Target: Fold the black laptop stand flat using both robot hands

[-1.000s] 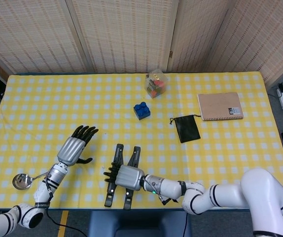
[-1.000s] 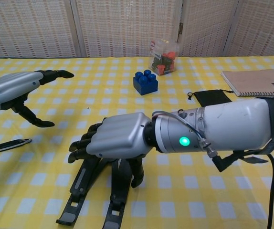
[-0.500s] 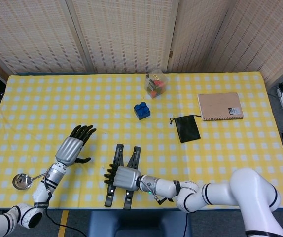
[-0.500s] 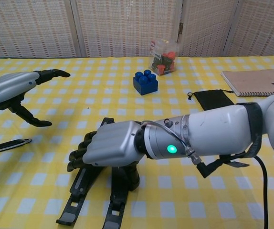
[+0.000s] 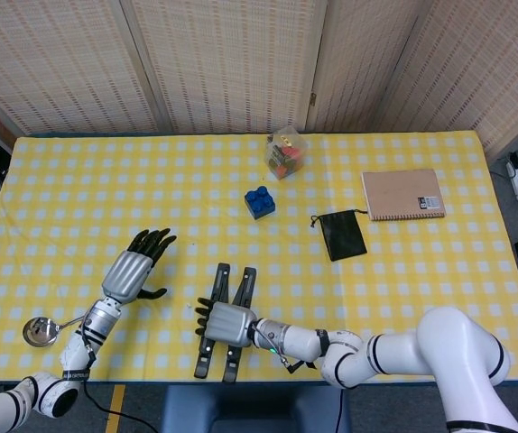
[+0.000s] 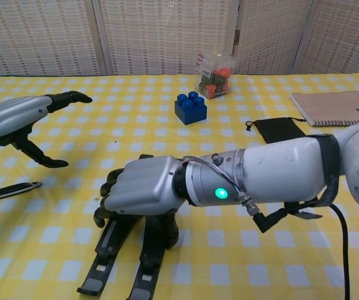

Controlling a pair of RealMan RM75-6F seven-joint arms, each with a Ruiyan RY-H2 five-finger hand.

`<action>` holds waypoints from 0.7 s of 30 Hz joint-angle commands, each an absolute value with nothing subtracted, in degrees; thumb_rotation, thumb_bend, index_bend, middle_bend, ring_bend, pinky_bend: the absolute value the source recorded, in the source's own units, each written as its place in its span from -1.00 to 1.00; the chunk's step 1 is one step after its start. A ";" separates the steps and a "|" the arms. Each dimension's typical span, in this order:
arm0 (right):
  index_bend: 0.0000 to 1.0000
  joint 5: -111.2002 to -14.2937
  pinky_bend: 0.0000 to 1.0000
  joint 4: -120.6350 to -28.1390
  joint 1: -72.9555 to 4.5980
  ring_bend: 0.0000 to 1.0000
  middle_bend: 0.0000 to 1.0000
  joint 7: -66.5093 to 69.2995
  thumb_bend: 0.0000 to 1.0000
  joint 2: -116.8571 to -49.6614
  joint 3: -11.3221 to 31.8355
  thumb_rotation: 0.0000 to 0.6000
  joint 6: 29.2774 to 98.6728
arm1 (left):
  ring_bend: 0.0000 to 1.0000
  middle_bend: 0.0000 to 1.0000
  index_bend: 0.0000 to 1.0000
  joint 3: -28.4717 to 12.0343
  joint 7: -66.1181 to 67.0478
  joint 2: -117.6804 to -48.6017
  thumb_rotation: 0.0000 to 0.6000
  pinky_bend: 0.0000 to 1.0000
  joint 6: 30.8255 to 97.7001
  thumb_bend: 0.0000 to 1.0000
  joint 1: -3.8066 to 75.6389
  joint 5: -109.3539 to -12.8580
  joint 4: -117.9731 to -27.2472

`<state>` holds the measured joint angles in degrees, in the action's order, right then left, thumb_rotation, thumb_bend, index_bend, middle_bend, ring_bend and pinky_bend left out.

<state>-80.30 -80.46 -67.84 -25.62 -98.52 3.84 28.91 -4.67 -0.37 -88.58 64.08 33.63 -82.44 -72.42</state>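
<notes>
step: black laptop stand (image 5: pixel 226 317) pressed flat, lower centre of desk (image 5: pixel 403 262) | right hand (image 5: pixel 226 323) laid on top, fingers curled over its bars | left hand (image 5: pixel 134 271) open, lower left, apart | next: right hand closes the bars together

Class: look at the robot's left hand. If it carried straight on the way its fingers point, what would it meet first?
Probably nothing nearby: the left hand points up and right over bare yellow checked tablecloth. The blue block seems to lie right of that line, though depth is unclear.
</notes>
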 commanded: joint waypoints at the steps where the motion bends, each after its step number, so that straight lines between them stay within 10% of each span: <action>1: -0.37 -81.32 -1.00 -80.33 -67.84 -0.73 -0.36 -24.50 -0.75 -98.45 3.68 1.00 29.79 | -1.00 -0.92 -1.00 -4.66 -0.23 -88.58 1.00 -1.00 64.01 -0.61 33.68 -82.53 -72.38; 17: -0.02 -86.25 -1.00 -80.01 -66.56 -0.54 -0.01 -18.99 -0.73 -97.52 2.51 1.00 35.02 | -1.00 -0.94 -1.00 -5.04 1.35 -88.06 1.00 -1.00 63.83 -0.61 33.68 -82.16 -73.58; 21: -0.54 -86.30 -1.00 -81.16 -66.12 -0.81 -0.47 -19.08 -0.73 -96.28 1.89 1.00 35.11 | -1.00 -0.93 -1.00 -5.23 2.02 -87.65 1.00 -1.00 64.04 -0.61 33.46 -81.82 -74.36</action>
